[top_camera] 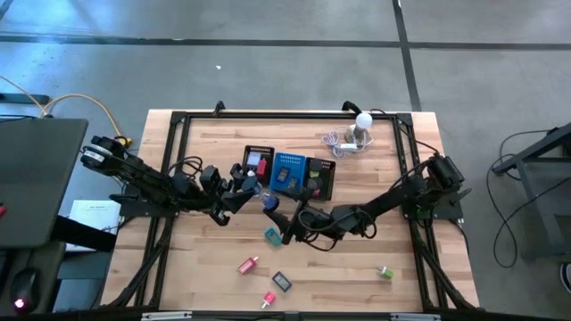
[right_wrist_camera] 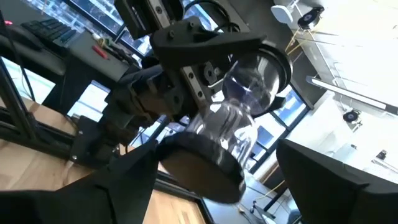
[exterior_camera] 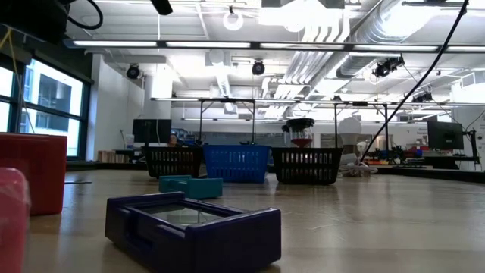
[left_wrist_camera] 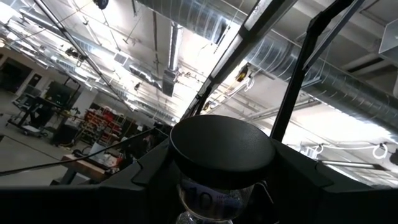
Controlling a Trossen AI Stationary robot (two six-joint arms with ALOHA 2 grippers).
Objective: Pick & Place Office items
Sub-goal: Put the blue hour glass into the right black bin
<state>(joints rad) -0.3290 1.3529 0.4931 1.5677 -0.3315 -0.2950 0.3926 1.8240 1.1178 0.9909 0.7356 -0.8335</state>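
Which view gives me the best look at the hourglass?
Right wrist view: the hourglass fills the frame, with both glass bulbs and one black cap clear. It is held by the left gripper. The left wrist view shows one cap at a slant and part of the glass, the high view a speck, and the low view is unclear.

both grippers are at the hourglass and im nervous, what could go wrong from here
1. The left gripper alone holds the hourglass in the air, while the right gripper stands open around its near black cap. If the left lets go early, the hourglass likely drops onto the wooden table.
2. The bulbs look like clear glass, so a squeeze there rather than on the cap might slip or crack.
3. Both grippers crowd beside the mesh tray, so a bump seems possible.
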